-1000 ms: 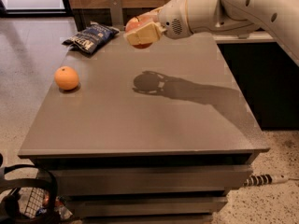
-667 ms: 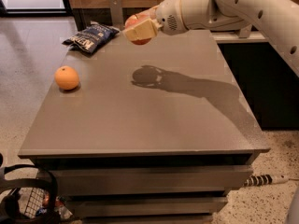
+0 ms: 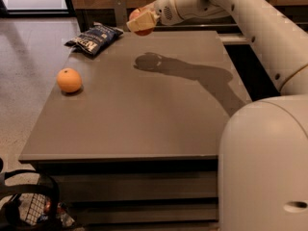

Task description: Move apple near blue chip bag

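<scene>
My gripper is shut on the red-orange apple and holds it in the air above the far part of the grey table. Only the apple's edges show between the cream fingers. The dark blue chip bag lies flat at the table's far left corner, to the left of the gripper and lower than it. The gripper's shadow falls on the table right of the bag.
A small uniformly orange fruit sits near the table's left edge. My white arm reaches in from the right and fills the lower right. A metal post stands behind the table. A dark object lies on the floor at lower left.
The gripper has carried the apple farther left and toward the back of the table, closer to the chip bag. The orange fruit and the bag have not moved.
</scene>
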